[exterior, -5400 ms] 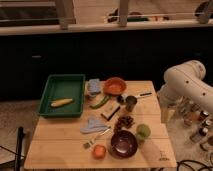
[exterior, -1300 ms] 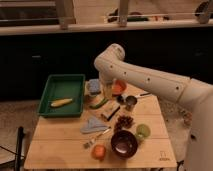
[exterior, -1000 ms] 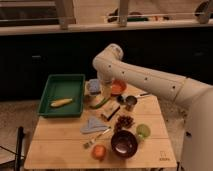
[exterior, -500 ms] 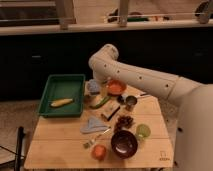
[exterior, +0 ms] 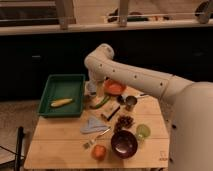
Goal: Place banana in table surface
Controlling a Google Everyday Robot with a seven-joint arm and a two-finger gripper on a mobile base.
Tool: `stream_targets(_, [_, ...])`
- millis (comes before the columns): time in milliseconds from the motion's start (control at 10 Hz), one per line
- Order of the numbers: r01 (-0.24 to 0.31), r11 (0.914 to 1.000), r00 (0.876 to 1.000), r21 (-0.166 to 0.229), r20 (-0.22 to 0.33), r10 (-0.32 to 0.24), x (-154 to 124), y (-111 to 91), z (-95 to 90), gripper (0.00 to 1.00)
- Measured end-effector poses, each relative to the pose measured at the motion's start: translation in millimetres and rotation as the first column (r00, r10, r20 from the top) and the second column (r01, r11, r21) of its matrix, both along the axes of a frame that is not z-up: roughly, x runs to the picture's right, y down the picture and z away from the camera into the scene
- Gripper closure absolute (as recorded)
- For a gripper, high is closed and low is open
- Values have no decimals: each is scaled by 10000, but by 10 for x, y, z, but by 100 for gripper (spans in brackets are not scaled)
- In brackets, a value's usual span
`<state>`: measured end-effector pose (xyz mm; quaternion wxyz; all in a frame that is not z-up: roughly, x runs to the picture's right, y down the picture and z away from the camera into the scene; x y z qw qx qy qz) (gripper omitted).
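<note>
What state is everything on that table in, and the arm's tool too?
Banana: lying in the green tray, untouched.
Green tray: on the table surface, left rear.
Tool: raised beside the tray's right rim.
Dark bowl: upright, near the front edge.
Orange fruit: on the table, left of the bowl.

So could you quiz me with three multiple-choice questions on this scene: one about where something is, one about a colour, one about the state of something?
1. Where is the gripper?
A down on the floor
B by the right rim of the tray
C up by the ceiling

2. What colour is the tray?
A green
B red
C white

3. The banana is:
A held in the air
B lying in the tray
C peeled in two halves

Answers:
1. B, the arm ends beside that rim.
2. A, its walls and floor are green.
3. B, it rests whole on the tray floor, apart from the gripper.
</note>
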<state>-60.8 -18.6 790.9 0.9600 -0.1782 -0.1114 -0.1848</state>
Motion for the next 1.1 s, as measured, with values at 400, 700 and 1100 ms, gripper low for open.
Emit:
stream_targets(400, [368,9991,9976,217,580,-380,-369,-2,-134,20])
stream_targets(700, [424,9986,9939,308,1010,-453,-619,4,-165,20])
stream_targets(1100, [697,9972,9864,280,1470,-730,-979,50,-132,20])
